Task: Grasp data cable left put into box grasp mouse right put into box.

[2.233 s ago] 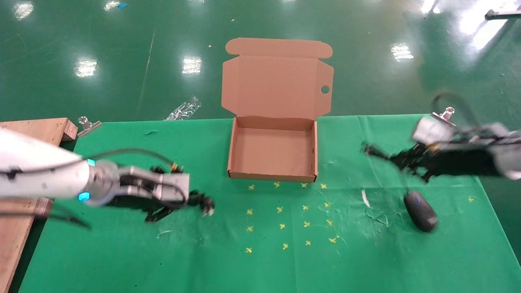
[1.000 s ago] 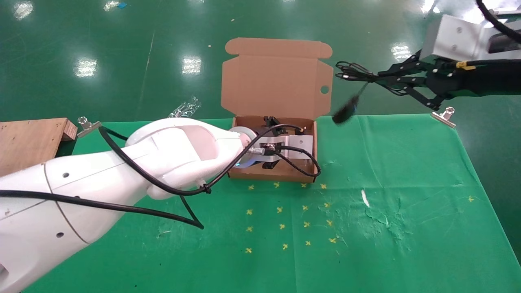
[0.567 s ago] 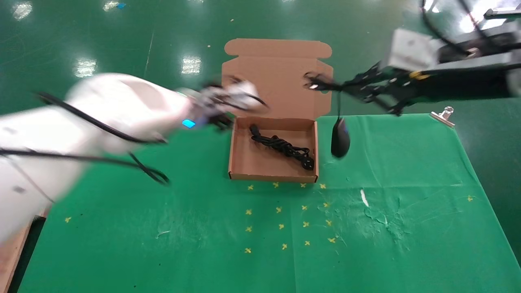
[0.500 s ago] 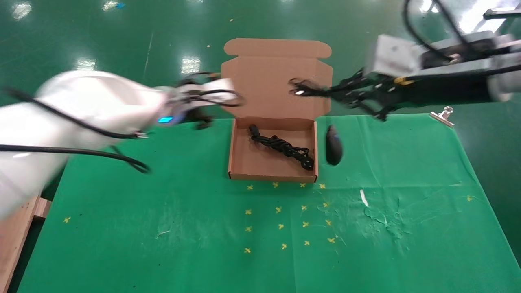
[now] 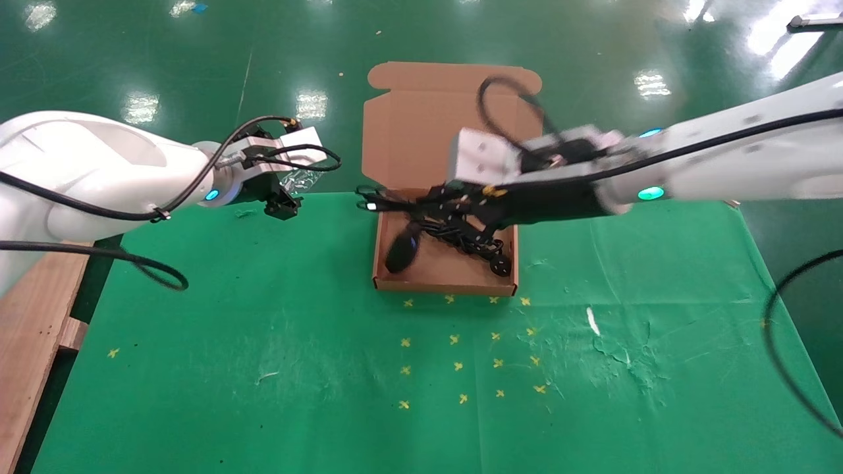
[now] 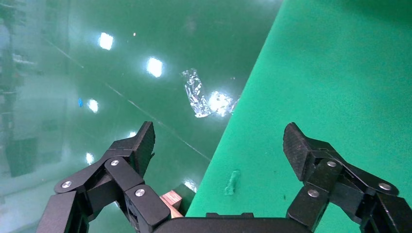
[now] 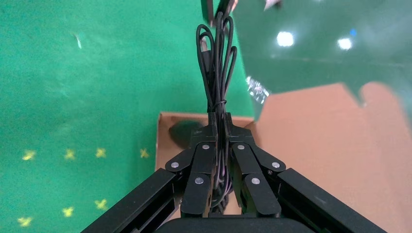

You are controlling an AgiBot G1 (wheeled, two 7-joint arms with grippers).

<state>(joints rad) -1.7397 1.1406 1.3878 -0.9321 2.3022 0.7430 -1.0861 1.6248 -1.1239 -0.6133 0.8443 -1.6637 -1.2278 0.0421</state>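
The right gripper reaches in across the box, its black fingers pressed tight together on the mouse's thin wire, which is bundled into loops that stick out past the fingertips. Below the gripper the mouse dangles over the box's left half, tilted, its body smeared by motion in the head view; whether it touches the cardboard floor cannot be told. From the right wrist view only a dark rounded sliver of the mouse peeks out beside the closed fingers, the rest covered by the gripper's own linkage. The data cable lies inside the box, under and just in front of the right gripper, its coil partly hidden by that arm, with the chunky plug clear near the front right corner. The raised flap lid stands behind, much of it blocked by the right arm's grey housing. The left gripper hangs well off to the left of the box near the table's far edge, its jaws spread wide and holding nothing, with green cloth and shiny floor below it. A crinkled plastic scrap lies on the floor beyond the left fingertips.
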